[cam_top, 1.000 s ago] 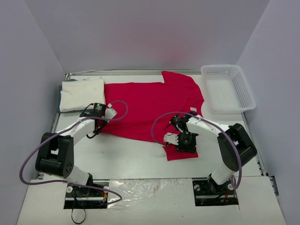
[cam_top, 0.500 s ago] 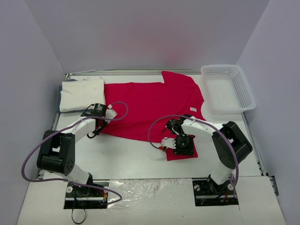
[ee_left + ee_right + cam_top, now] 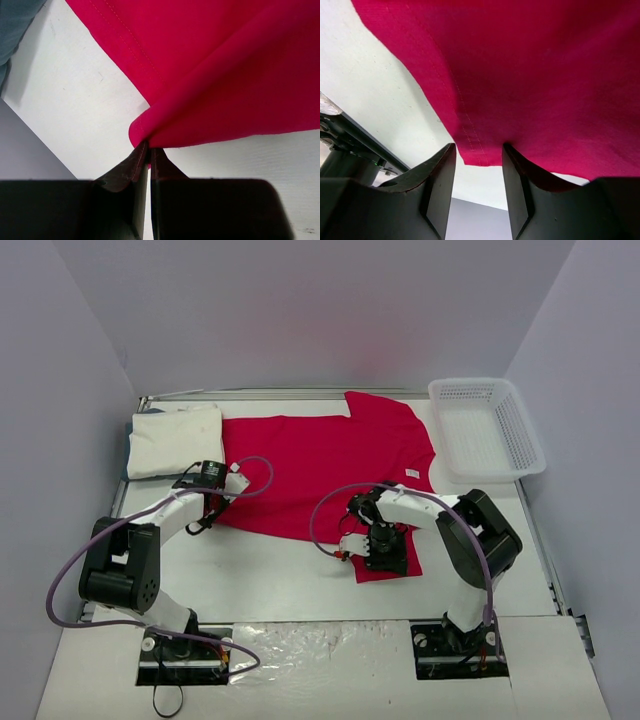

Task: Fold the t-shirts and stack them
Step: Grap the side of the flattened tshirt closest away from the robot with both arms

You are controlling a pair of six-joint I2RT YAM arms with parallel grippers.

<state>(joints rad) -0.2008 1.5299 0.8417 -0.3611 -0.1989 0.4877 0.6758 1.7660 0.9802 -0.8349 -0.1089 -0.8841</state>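
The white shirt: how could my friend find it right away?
Look at the table, then its far left corner. A folded white shirt lies there beside the big red shirt. It is a soft cream rectangle, unlike the holey plastic basket at the far right.

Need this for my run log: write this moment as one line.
left gripper: shut on red t-shirt edge | right gripper: open at its near hem | white t-shirt: folded, far left

Top view from behind, wrist views close, probably sharing red t-shirt (image 3: pixel 320 460).
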